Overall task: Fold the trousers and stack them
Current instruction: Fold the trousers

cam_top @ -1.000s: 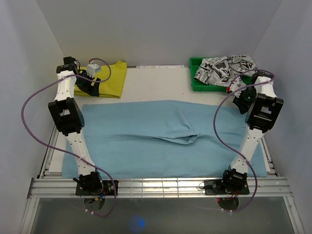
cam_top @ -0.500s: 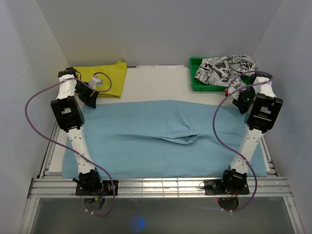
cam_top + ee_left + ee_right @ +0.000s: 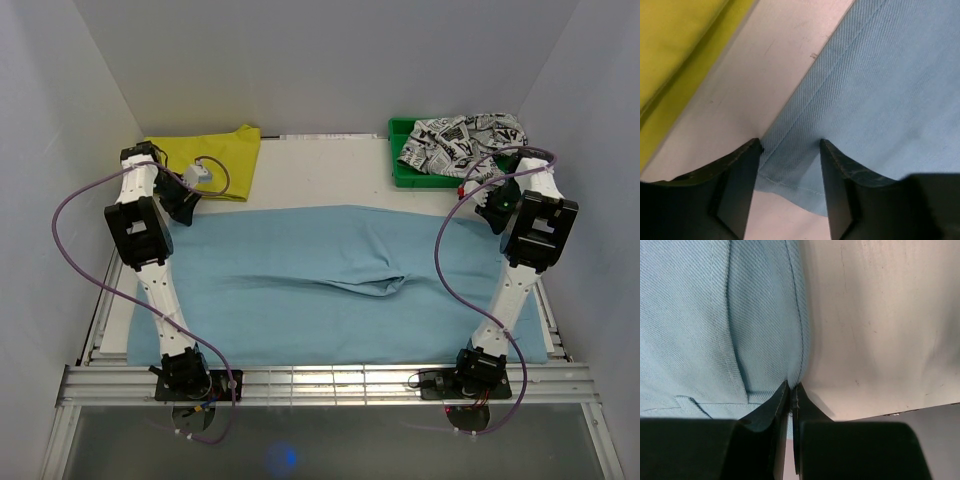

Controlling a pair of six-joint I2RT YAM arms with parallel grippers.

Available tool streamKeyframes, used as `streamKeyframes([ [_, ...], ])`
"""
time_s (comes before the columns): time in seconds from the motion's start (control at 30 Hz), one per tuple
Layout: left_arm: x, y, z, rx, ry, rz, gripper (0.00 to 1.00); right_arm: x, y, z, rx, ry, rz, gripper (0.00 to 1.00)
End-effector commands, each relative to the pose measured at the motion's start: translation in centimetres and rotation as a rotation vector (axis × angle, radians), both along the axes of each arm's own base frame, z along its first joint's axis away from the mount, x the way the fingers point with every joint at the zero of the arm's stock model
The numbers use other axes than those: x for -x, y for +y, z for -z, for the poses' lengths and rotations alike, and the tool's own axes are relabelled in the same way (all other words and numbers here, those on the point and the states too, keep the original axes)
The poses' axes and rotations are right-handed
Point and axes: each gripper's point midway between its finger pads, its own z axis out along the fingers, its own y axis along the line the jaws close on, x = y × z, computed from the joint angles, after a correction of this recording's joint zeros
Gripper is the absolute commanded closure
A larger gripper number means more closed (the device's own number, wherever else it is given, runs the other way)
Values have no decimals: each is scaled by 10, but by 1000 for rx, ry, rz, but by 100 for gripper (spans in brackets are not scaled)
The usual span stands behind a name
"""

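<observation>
**Top external view.** Light blue cloth, the trousers, covers most of the white table. The long axis runs left to right, with the leg ends apparently toward the left arm and the waist toward the right. The left gripper is at the far left corner of the cloth and the right gripper at the far right corner, so each arm is nearest its own end. A folded yellow garment lies beyond the left corner. A black-on-white printed garment spills from a green bin beyond the right corner. The print looks like newsprint, but none of it can be read.

**Left wrist view.** The left gripper has its jaws spread to either side of a stitched hem corner of the trousers. The cloth sits between the fingers and is not yet pinched. Bare table separates this corner from the yellow garment.

**Right wrist view.** The right gripper has its jaws pressed together on the seamed edge of the trousers, where cloth meets bare table. A pocket-like seam runs just beside the pinch. No label shows.

Judgement: the fold probably waits on the left jaws closing, after which both far corners could be drawn toward the near edge.
</observation>
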Motion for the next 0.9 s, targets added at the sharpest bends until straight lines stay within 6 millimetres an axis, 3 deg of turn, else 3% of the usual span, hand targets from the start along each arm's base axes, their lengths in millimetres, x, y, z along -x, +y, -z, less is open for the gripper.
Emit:
streamKeyframes([
  [0.0,-10,17,-4,-40,-57,-7,32,17,8,12,-34,66,13,92],
  [0.07,-21,20,-14,-35,-113,-25,26,15,10,9,-39,56,12,92],
  [0.2,-34,29,-19,-65,-170,-24,26,11,11,5,-43,35,14,92],
  [0.3,-27,33,-9,-72,-141,-12,29,7,16,1,-50,23,21,92],
  [0.5,10,26,26,-53,0,5,34,-2,22,-7,-51,-14,33,92],
  [0.67,19,23,29,-39,45,-17,63,-17,19,-21,-44,-73,43,92],
  [0.73,11,24,21,-38,15,-32,72,-26,18,-30,-46,-109,64,92],
  [0.83,-9,28,3,-25,-58,-79,100,-48,16,-54,-81,-216,101,92],
  [0.87,-15,29,-4,-27,-86,-92,100,-53,16,-60,-101,-244,107,92],
])
